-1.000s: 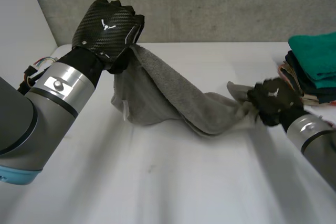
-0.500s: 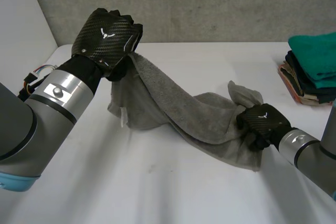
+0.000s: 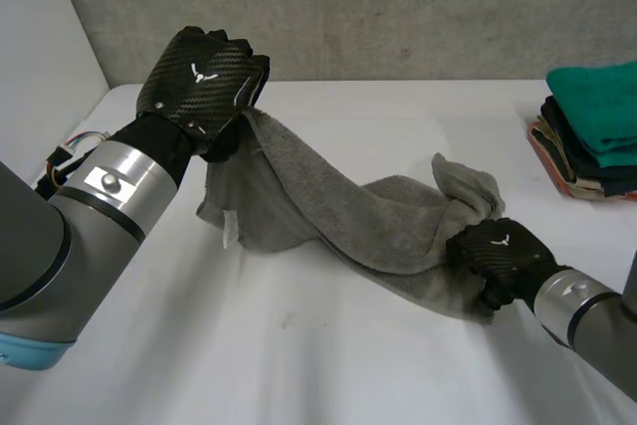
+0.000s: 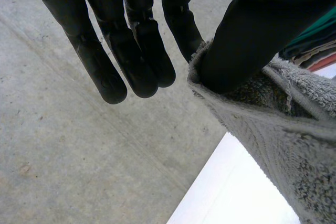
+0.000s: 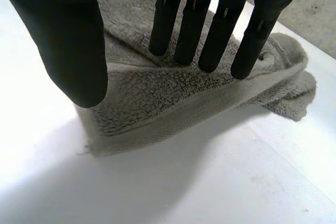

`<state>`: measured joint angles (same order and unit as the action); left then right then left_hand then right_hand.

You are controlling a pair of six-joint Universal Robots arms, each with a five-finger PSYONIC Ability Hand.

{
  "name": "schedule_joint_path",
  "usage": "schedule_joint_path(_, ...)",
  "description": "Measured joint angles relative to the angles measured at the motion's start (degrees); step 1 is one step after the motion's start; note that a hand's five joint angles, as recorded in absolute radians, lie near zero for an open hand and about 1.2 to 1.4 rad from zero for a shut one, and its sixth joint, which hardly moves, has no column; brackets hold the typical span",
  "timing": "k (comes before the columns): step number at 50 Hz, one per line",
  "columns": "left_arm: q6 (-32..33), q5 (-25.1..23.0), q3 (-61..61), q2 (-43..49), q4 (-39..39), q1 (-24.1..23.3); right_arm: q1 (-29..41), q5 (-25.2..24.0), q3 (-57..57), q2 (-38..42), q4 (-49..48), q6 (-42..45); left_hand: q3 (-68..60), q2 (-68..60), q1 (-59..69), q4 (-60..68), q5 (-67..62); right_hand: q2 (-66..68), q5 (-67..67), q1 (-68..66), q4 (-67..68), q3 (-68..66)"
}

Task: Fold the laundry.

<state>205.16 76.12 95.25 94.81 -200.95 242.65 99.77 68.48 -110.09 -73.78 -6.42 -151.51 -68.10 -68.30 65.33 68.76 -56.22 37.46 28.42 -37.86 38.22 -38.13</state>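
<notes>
Up high, the left hand [image 3: 204, 72] pinches a towel [image 3: 338, 211] corner between thumb and finger. The cloth sags down to the table [image 3: 299, 345] – where the right hand [image 3: 496, 254] grips its other end. A folded stack [image 3: 597, 131] sits beyond.

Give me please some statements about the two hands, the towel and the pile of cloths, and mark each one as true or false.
1. The left hand holds one end of the grey towel up above the table. True.
2. The right hand is away from the towel. False: it grips the towel's other end, low at the table.
3. A pile of folded cloths, green on top, lies on the robot's right. True.
4. The towel lies flat and fully spread. False: it hangs bunched between the hands.
</notes>
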Motion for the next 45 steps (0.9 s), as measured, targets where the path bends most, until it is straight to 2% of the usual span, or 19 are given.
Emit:
schedule_joint_path(6,-0.02,0.02,0.15,0.09,0.01,0.06,0.93,0.56,1.46,4.98,-4.70,0.53,0.00,0.00,0.00,0.00,0.00,0.78,1.67,-2.08,1.69,-1.67)
schedule_joint_path(8,-0.02,0.02,0.25,0.10,0.01,0.11,1.39,0.94,2.15,6.30,-5.30,0.73,0.00,0.00,0.00,0.00,0.00,7.78,7.52,-8.03,7.81,-7.75)
schedule_joint_path(9,-0.02,0.02,0.32,0.10,0.02,0.15,1.70,1.27,2.56,6.97,-5.55,0.83,0.00,0.00,0.00,0.00,0.00,17.83,15.85,-17.43,16.20,-16.22)
schedule_joint_path(11,-0.02,0.04,0.51,0.09,0.03,0.26,2.29,2.13,3.23,7.94,-6.05,0.95,0.00,0.00,0.00,0.00,0.00,27.85,26.07,-25.43,26.77,-26.92)
schedule_joint_path(13,-0.02,0.05,0.65,0.08,0.03,0.34,2.66,2.89,3.47,8.25,-6.54,0.92,0.00,0.00,0.00,0.00,0.00,29.65,26.95,-25.43,29.17,-28.84)
schedule_joint_path(16,-0.01,0.07,0.85,0.01,0.07,0.41,3.08,4.50,3.47,6.44,-7.86,0.68,0.00,0.00,0.00,0.00,0.00,29.73,26.95,-25.43,29.93,-29.48)
schedule_joint_path(20,0.11,0.23,1.27,-0.75,0.74,0.52,3.15,6.53,3.44,-2.55,-8.04,0.47,0.00,0.00,0.00,0.00,0.00,29.73,26.97,-25.43,30.18,-29.49)
schedule_joint_path(24,0.28,0.67,1.75,-2.63,3.14,1.26,2.87,6.92,5.72,-10.76,-2.26,0.86,0.00,0.00,0.00,0.00,0.00,29.73,27.43,-25.43,30.20,-29.49)
schedule_joint_path(27,0.41,1.00,2.08,-4.94,6.96,2.85,2.03,6.57,10.35,-16.02,7.78,1.82,0.00,0.00,0.00,0.00,0.00,29.73,27.48,-25.43,30.20,-29.49)
schedule_joint_path(31,0.58,1.03,2.35,-6.91,12.36,5.34,-0.09,5.83,16.20,-17.81,21.03,4.97,0.00,0.00,0.00,0.00,0.00,29.73,27.47,-25.43,30.21,-29.49)
schedule_joint_path(37,1.10,0.91,2.59,-3.46,18.63,7.72,-2.22,5.52,21.67,-12.24,33.46,14.27,0.00,0.00,0.00,0.00,0.00,29.73,27.48,-25.43,30.21,-29.49)
schedule_joint_path(41,2.93,1.10,0.86,3.85,19.56,8.39,-2.28,6.43,25.69,-4.62,35.02,16.83,0.00,0.00,0.00,0.00,0.00,29.73,27.48,-25.43,30.22,-29.49)
schedule_joint_path(45,7.13,1.68,-5.22,11.28,18.02,9.08,-1.55,7.83,33.98,3.35,32.51,13.98,-0.24,-0.21,0.00,0.02,0.00,29.73,27.47,-25.43,30.24,-29.53)
